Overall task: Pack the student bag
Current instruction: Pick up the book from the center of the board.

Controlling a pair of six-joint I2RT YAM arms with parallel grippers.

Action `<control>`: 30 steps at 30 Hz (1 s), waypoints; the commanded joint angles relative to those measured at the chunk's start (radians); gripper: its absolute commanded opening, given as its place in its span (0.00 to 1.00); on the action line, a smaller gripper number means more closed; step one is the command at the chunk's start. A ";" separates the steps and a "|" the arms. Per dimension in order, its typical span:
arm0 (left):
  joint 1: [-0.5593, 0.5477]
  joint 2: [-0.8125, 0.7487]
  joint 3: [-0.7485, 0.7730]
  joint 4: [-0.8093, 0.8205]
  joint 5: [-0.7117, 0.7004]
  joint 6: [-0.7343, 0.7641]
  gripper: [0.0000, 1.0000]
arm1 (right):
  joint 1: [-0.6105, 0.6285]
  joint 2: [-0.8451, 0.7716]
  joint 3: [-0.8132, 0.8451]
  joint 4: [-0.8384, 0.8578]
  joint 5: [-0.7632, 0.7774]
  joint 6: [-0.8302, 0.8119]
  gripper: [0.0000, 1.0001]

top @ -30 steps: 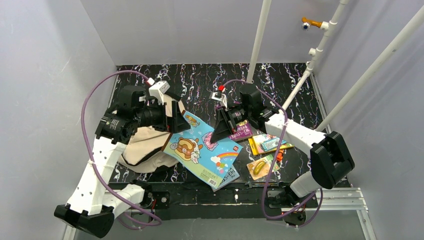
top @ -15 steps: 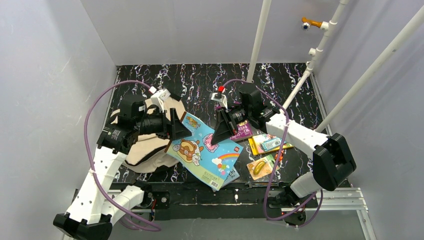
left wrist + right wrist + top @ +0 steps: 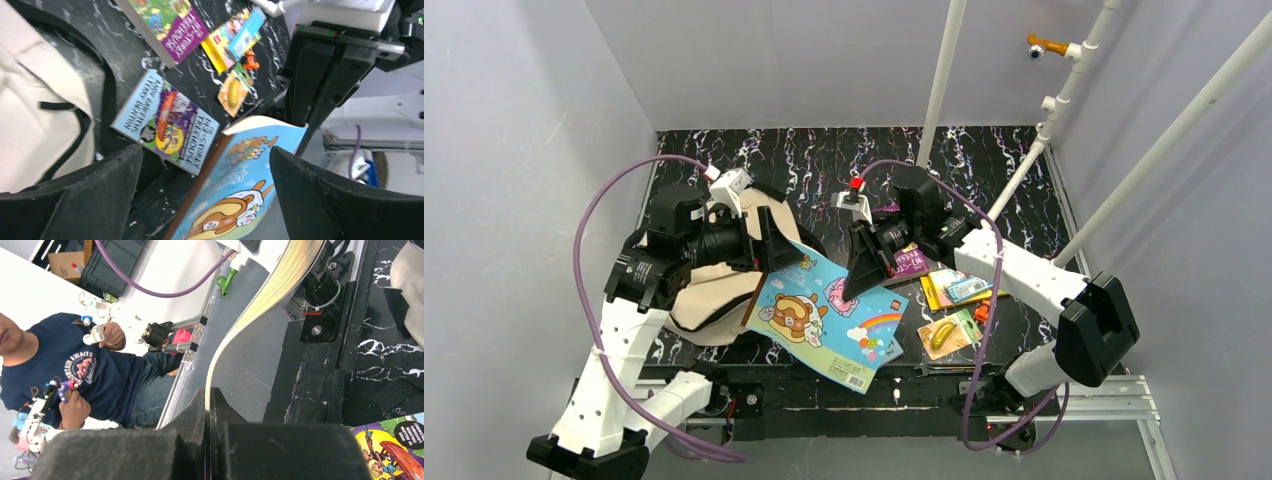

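Note:
The beige student bag lies at the left, under my left arm; it also shows in the left wrist view with its thin black strap. My right gripper is shut on the far edge of a large blue picture book and holds it tilted up off the table. In the right wrist view the fingers pinch the book's page edge. My left gripper is wide open at the book's left corner. In the left wrist view the book stands between the open jaws, untouched.
A light-blue treehouse book lies flat under the raised book. A purple book, a yellow packet and a banana card lie to the right. White poles stand at the back right.
The right gripper has barely moved and still holds the blue book in nearly the same place, at nearly the same tilt. The left gripper has shifted slightly and stays open by the book's corner.

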 commanded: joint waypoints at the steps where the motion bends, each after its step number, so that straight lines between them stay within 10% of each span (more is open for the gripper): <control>1: 0.005 -0.039 -0.061 0.097 0.211 -0.079 0.97 | 0.005 -0.046 0.069 -0.002 -0.043 -0.027 0.01; 8: 0.011 -0.107 -0.087 0.092 0.244 -0.137 0.68 | 0.005 -0.017 0.075 -0.001 -0.031 -0.057 0.01; 17: 0.016 -0.125 -0.061 0.015 0.197 -0.144 0.00 | -0.004 0.024 0.068 -0.001 -0.014 -0.083 0.02; 24: 0.017 -0.083 0.096 -0.094 -0.020 -0.159 0.00 | -0.011 0.031 0.019 0.042 0.162 -0.082 0.76; 30: 0.018 -0.057 0.181 -0.060 -0.087 -0.233 0.00 | -0.012 0.073 -0.164 0.777 0.288 0.474 0.92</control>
